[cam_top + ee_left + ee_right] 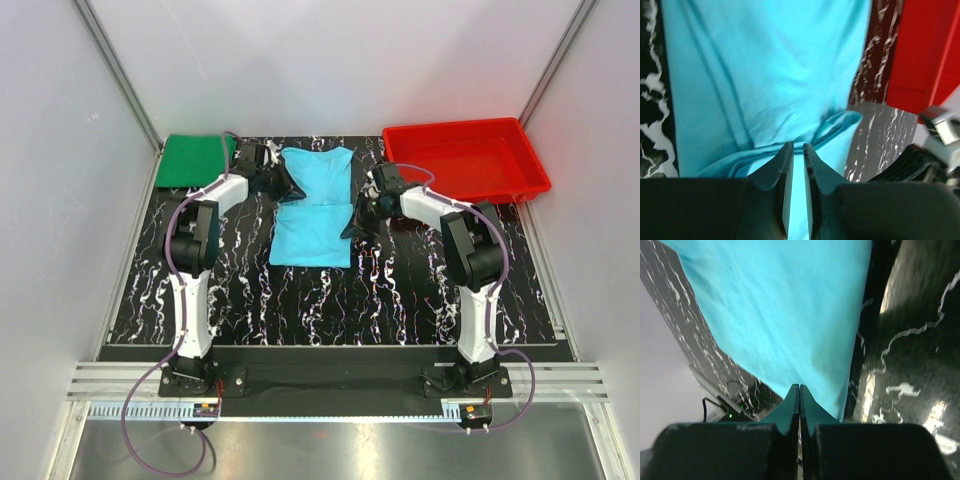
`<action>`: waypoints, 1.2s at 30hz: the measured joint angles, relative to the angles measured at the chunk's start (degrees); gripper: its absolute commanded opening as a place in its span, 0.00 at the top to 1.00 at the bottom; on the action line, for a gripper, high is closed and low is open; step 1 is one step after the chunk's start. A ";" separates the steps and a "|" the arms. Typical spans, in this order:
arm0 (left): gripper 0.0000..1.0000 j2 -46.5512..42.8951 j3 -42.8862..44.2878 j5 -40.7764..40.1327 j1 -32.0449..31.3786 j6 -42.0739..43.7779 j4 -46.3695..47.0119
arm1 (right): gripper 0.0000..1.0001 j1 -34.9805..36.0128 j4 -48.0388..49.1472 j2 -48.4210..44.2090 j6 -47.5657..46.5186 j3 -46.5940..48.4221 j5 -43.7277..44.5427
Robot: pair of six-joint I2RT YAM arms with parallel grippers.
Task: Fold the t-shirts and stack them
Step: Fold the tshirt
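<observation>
I see the blue shirt (312,238) lying on the table (330,300), in the upper middle of the top view. A line runs across it, so I think it is folded part way. The green shirt (192,160) sits in the upper left, and to me it looks folded. The red tray (450,128) is in the upper right, apart from both shirts.

My left gripper (288,186) is at the left edge of the blue shirt. In its own view the jaws stand a little apart, with blue cloth showing in the thin gap. Some cloth curls up just to the right of them. My right gripper (353,227) is at the right edge, with its jaws pressed tight together. I cannot tell if it has any cloth pinched.

I think the job now is to fold the blue shirt smaller. To do it well, I would:
- take both sides at the same height
- lift only a little
- move both arms at the same speed, so the edge stays straight
- lay edge on edge and flatten the curled bit before letting go

The stack is not made yet.
</observation>
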 measured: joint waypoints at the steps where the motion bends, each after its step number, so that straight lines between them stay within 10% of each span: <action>1: 0.81 0.00 0.96 0.00 0.00 0.22 -0.31 | 1.00 0.00 -0.09 -0.83 0.13 -1.27 -0.28; 7: 0.88 -2.95 -1.38 0.09 -0.15 2.45 -2.05 | 1.00 0.57 -0.15 -4.57 1.18 -4.76 -3.67; 16: 0.95 -23.23 -27.89 3.08 -0.48 5.84 -3.76 | 1.00 5.01 -0.31 -4.81 1.73 -4.61 -12.96; 36: 0.97 -19.98 -36.09 3.72 2.73 8.20 0.37 | 1.00 -0.52 4.42 0.04 -3.08 -16.55 -16.39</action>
